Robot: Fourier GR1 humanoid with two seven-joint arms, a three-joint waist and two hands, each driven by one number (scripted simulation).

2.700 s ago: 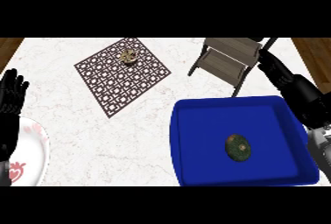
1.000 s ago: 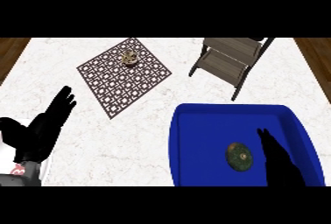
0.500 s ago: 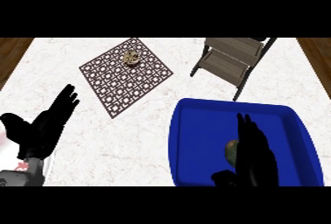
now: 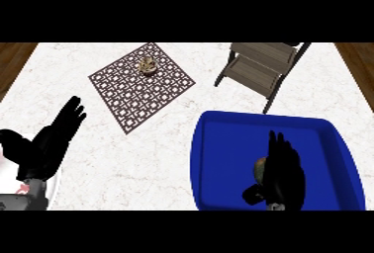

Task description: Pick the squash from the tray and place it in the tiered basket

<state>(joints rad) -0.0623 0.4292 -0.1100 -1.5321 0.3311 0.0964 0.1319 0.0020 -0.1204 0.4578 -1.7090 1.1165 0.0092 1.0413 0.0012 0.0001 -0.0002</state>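
Inside the glossy blue rectangular tray (image 4: 219, 148), the right hand (image 4: 283, 170) hangs straight-fingered over the rounded, mottled squash (image 4: 258, 168), mostly hiding it. Left hand (image 4: 50, 143) hovers spread over speckled marble counter (image 4: 146, 158).

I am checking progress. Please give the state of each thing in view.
squash: in the tray, mostly hidden under the right hand
tray: on the counter
right hand: over the squash, fingers straight
left hand: open, hovering
tiered basket: holds nothing visible
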